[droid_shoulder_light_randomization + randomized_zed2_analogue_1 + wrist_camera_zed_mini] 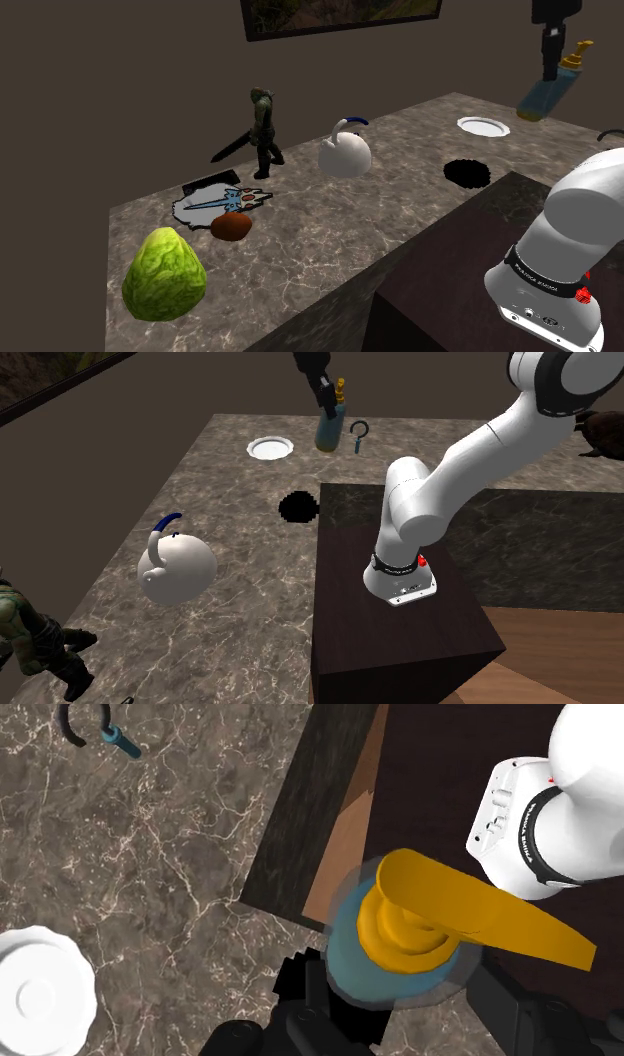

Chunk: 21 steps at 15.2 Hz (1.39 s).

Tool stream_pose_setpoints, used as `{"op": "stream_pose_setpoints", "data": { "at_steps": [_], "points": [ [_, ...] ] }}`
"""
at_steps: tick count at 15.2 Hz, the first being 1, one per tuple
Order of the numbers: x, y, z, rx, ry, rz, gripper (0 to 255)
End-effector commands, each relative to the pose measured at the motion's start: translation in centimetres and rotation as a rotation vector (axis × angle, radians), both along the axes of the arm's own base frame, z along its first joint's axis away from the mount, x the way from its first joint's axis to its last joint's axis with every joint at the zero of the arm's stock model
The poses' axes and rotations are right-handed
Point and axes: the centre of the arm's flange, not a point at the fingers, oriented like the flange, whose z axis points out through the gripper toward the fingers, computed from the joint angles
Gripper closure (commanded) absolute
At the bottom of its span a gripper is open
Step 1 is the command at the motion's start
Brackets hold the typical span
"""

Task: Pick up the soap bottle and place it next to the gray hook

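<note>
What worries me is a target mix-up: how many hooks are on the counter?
1: the hook lies on the counter, in the second exterior view just right of the soap bottle that the tool holds. Others may be hidden.

The worktop is grey-brown marble with thin pale veins. The bottle is see-through blue with a yellow-orange pump. The hook is a dark ring on a blue shank. The plate is white, and the spot near it is flat black. The kettle is white with a blue handle. The figure is dark green. The big lump is mottled bright green and the small lump is reddish brown. The stand is dark brown. The arm is white and its jaws are black.
</note>
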Motion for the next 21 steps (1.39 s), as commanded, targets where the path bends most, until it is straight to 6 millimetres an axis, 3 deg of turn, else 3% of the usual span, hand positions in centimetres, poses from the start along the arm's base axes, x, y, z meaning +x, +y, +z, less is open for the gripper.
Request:
{"op": "stream_pose_setpoints", "data": {
  "at_steps": [1,21],
  "points": [
    [-2.0,-1.6,0.1,-0.001,0.001,0.001,255],
    [-21.8,-19.1,0.2,-0.001,0.001,0.001,255]
  ]
}}
